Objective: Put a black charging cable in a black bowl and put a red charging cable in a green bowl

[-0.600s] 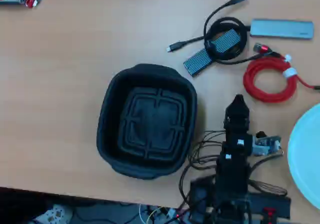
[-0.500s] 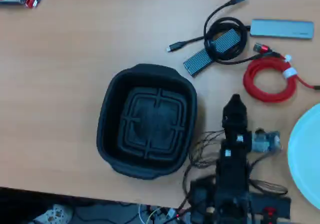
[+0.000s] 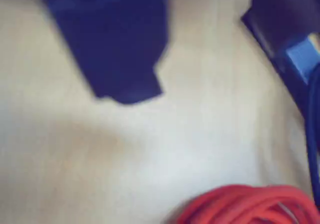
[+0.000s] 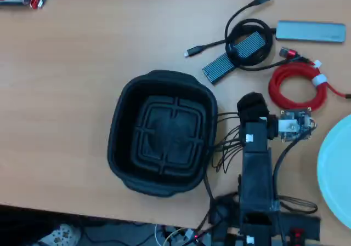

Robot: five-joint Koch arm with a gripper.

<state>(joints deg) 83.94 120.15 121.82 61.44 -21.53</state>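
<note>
In the overhead view, the black bowl (image 4: 162, 132) is seen empty on the wooden surface (image 4: 77, 65), with the arm just to its right. The pincer (image 4: 251, 104) points up the picture, toward the cables; how far it is open cannot be told, and nothing is seen held in it. The black charging cable (image 4: 247, 35) lies coiled near the top, around a ribbed grey hub (image 4: 233, 57). The red charging cable (image 4: 297, 86) is coiled to the right of the pincer, apart from it. The green bowl (image 4: 335, 169) is cut by the right edge.

In the wrist view, blurred, the red charging cable (image 3: 250, 205) is seen at the bottom edge, below a dark pincer finger (image 3: 115, 44).
</note>
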